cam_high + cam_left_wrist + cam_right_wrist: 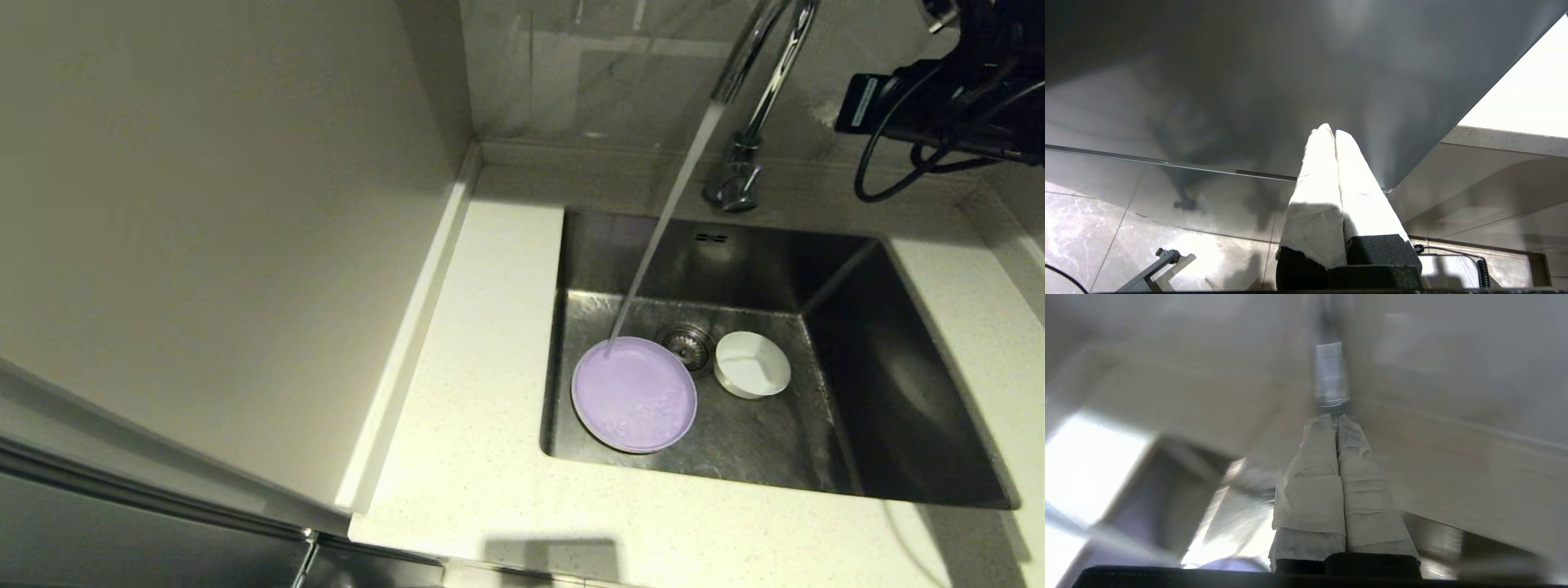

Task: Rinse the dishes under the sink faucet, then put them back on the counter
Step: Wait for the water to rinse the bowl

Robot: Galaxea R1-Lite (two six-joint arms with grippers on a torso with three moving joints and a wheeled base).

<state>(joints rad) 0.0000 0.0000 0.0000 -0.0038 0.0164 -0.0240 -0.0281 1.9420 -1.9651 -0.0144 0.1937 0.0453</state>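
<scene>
Water runs from the chrome faucet (747, 122) onto the far edge of the pale lavender plate (634, 406), which lies flat at the left of the sink bottom (759, 441). The small white bowl (752, 364) sits right of the drain strainer (686, 343). The cream-beige plate is out of view. My right arm (939, 98) is raised at the back right, near the faucet. In the right wrist view the right gripper (1337, 418) is shut and empty, with the faucet's chrome cylinder (1329, 373) just beyond its tips. The left gripper (1334, 131) is shut and empty, parked low before a grey cabinet front.
White speckled counter (482, 408) surrounds the sink, with a raised beige ledge (408, 343) along the left and back. A plain beige wall panel (204, 204) rises on the left. A black cable (878, 163) hangs from the right arm.
</scene>
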